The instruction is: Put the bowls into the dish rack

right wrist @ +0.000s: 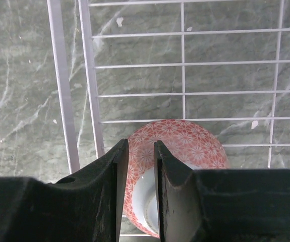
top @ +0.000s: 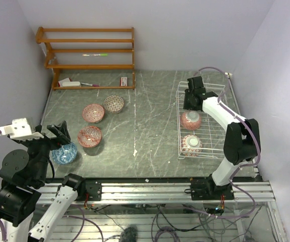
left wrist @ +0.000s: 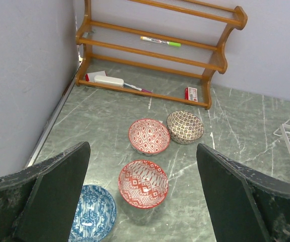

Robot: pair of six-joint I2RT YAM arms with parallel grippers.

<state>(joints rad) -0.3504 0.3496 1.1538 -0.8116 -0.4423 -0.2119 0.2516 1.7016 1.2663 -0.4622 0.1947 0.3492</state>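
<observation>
Four bowls stand upright on the table at left: a blue one (top: 64,153) (left wrist: 92,214), a red zigzag one (top: 90,136) (left wrist: 143,183), a red-pink one (top: 93,113) (left wrist: 149,136) and a brown one (top: 114,104) (left wrist: 185,127). My left gripper (top: 59,132) (left wrist: 142,145) is wide open and empty, raised above the blue and red zigzag bowls. The white wire dish rack (top: 213,108) (right wrist: 64,101) holds two overturned bowls, a red floral one (top: 190,120) (right wrist: 185,136) and a pale one (top: 191,143). My right gripper (top: 191,103) (right wrist: 141,143) hovers over the red floral bowl, jaws only slightly apart and empty.
An orange-brown wooden shelf unit (top: 89,50) (left wrist: 155,50) stands against the back wall, with a green-tipped marker (left wrist: 160,41), a white eraser (left wrist: 108,80) and a small red box (left wrist: 191,94) on it. Purple walls close in on the left and right. The rack's far half holds no bowls.
</observation>
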